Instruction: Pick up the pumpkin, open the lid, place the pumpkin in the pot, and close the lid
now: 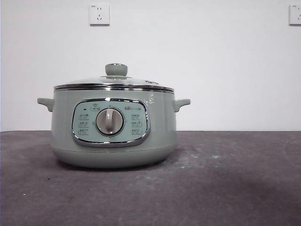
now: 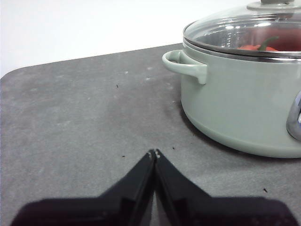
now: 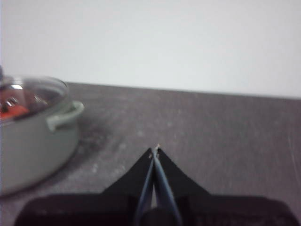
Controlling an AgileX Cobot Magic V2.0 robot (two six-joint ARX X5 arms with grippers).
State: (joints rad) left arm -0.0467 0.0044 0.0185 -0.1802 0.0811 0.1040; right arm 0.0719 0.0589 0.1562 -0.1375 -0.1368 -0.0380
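Black jaws of the left gripper [image 2: 154,152] meet at their tips, holding nothing, over the grey table [image 1: 235,179] beside the pale sage-green electric pot [image 1: 114,123]. Its domed glass lid [image 1: 114,81] sits closed; beneath the glass lies the small orange-red pumpkin [image 2: 256,47], dark green stem tilted upward. The right gripper [image 3: 155,149], likewise closed and empty, moves well apart.

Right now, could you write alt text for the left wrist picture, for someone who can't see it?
A pale green pot sits on a dark grey table, its glass lid closed, with an orange-red pumpkin showing through the glass inside. In the foreground the left pincer is shut and empty, apart from the pot, near its side handle.
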